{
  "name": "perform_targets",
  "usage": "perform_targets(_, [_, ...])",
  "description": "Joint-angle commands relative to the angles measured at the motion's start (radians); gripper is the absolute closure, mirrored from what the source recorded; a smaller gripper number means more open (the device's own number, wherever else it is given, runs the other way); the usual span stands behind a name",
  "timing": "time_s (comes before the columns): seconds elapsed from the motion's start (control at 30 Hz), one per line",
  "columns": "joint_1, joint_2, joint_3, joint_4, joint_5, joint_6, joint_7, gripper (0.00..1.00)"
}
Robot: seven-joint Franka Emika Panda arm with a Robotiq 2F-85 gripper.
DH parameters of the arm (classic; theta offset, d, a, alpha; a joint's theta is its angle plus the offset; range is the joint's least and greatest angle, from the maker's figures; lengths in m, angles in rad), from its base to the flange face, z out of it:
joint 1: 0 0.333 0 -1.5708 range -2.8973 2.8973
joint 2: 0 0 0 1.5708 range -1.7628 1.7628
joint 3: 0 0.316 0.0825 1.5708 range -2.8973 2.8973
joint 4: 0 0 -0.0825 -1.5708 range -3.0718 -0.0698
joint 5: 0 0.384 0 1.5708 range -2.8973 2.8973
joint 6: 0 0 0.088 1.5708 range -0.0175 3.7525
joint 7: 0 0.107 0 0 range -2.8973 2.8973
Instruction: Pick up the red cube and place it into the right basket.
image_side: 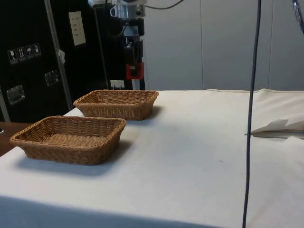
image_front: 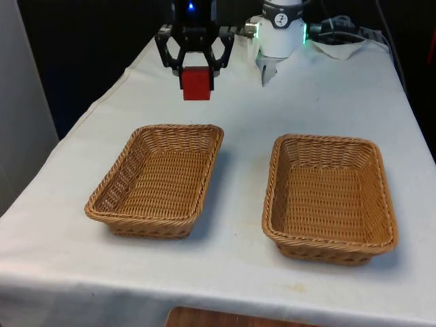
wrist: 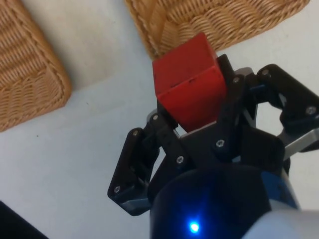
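The white-clothed table [image_front: 320,102] spreads out underneath the claw, well below it, and carries two wicker baskets side by side with a strip of bare cloth between them. The basket on the front view's right [image_front: 330,196] sits below the claw and off to one side of it; the basket on the front view's left [image_front: 158,178] lies lower down too, nearer beneath it, and the claw hangs over that basket's hollow, near its far rim. The black claw [image_front: 195,65] hovers high in the air, its two fingers clamped on the red cube [image_front: 196,83], which is lifted clear of the cloth and touches neither basket; from the side the cube [image_side: 134,71] hangs above the farther basket [image_side: 117,103].
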Motion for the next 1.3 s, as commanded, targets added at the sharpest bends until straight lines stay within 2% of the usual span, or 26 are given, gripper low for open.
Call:
perform_targets(0.0, [-0.008, 0.010, 0.001, 0.012, 0.012, -0.012, -0.006, 0.98])
perform_targets(0.17, [-0.016, 0.042, -0.009, 0.032, 0.027, -0.007, -0.009, 0.98])
perform_targets(0.2, [-0.008, 0.036, -0.015, 0.025, 0.017, 0.000, -0.003, 0.98])
perform_targets(0.23, [-0.017, 0.048, -0.011, 0.036, 0.030, -0.006, -0.009, 0.98])
perform_targets(0.47, [-0.030, 0.105, -0.023, 0.073, 0.071, -0.001, -0.022, 0.98])
perform_targets(0.5, [-0.019, 0.102, -0.033, 0.068, 0.062, 0.001, -0.014, 0.98])
perform_targets(0.53, [-0.031, 0.114, -0.026, 0.079, 0.078, -0.001, -0.024, 0.98])
perform_targets(0.73, [-0.039, 0.178, -0.039, 0.123, 0.132, -0.001, -0.042, 0.98])
perform_targets(0.77, [-0.028, 0.169, -0.047, 0.113, 0.119, 0.002, -0.035, 0.98])
perform_targets(0.8, [-0.041, 0.187, -0.040, 0.129, 0.139, -0.002, -0.043, 0.98])
perform_targets(1.0, [-0.051, 0.257, -0.045, 0.182, 0.193, -0.004, -0.051, 0.98])
perform_targets(1.03, [-0.040, 0.249, -0.055, 0.171, 0.184, 0.002, -0.046, 0.98])
perform_targets(1.07, [-0.052, 0.266, -0.046, 0.189, 0.200, -0.004, -0.052, 0.98])
perform_targets(1.27, [-0.061, 0.345, -0.048, 0.254, 0.255, -0.007, -0.052, 0.98])
